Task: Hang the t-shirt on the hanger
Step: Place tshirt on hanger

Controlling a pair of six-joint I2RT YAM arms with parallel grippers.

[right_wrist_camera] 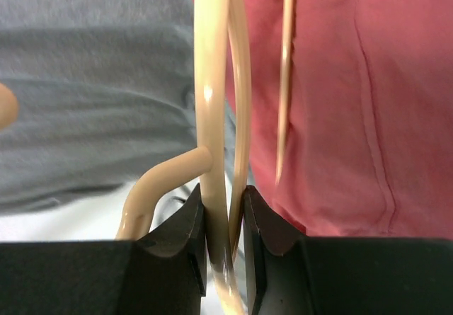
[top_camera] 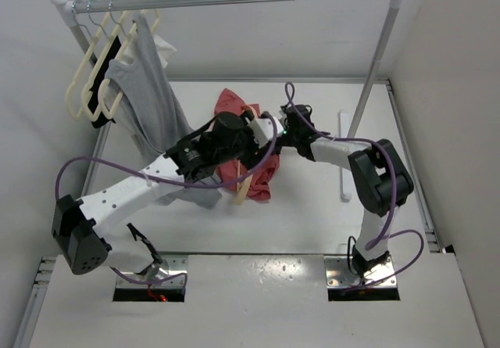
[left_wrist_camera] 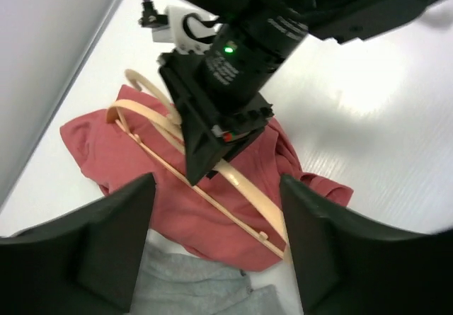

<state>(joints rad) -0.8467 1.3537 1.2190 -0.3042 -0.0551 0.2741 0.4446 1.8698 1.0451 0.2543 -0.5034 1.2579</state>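
Right wrist: our right gripper (right_wrist_camera: 225, 212) clamps the stiff, light hanger (right_wrist_camera: 212, 102); left gripper (left_wrist_camera: 216, 187) gapes; we'd pinch the hanger with the left so the right can regrip it.

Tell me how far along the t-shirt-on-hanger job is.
Done: the right pincer is shut on the hanger. In hand: the hanger is held over the crumpled t-shirt on the table, with the left pincer open above them. Left: no part of the t-shirt is on the hanger yet, so the whole dressing step remains.
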